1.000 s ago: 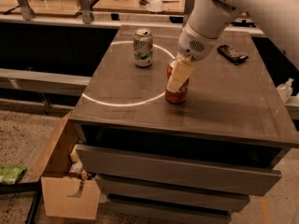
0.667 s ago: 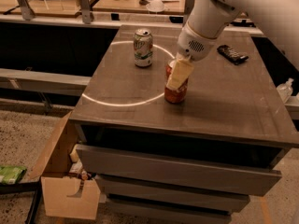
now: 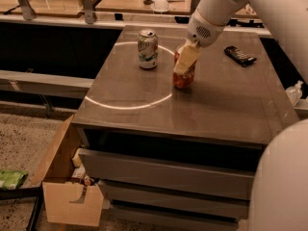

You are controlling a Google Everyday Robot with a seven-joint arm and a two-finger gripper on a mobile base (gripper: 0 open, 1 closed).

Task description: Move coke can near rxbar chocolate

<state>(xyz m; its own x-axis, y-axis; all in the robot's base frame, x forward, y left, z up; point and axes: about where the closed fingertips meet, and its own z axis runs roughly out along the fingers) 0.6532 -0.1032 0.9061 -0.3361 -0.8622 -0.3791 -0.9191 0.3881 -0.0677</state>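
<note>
Now, in the camera view, the gripper hangs over the middle of the tabletop, a little toward the far edge, with the arm reaching in from the upper right. Its pale fingers are closed down over the coke can. One finger lies across the can's front, and only the red lower part shows beneath it. The can looks upright or nearly so.

Compared with a second ago, the can and the gripper both sit higher in the frame, closer to the far edge. Whether the can is lifted clear of the surface or only carried back across it cannot be told from this angle. Either way it has moved together with the fingers, so the grasp appears secure and the carry seems to have begun.

The rxbar chocolate lies flat near the far right corner, where it was before, and is well apart from the can. The green-and-white soda can has not moved either and stands toward the far left, inside a bright ring of light on the surface.

The remaining work looks like a sideways carry to the right and a set-down just beside the bar without knocking it.
</note>
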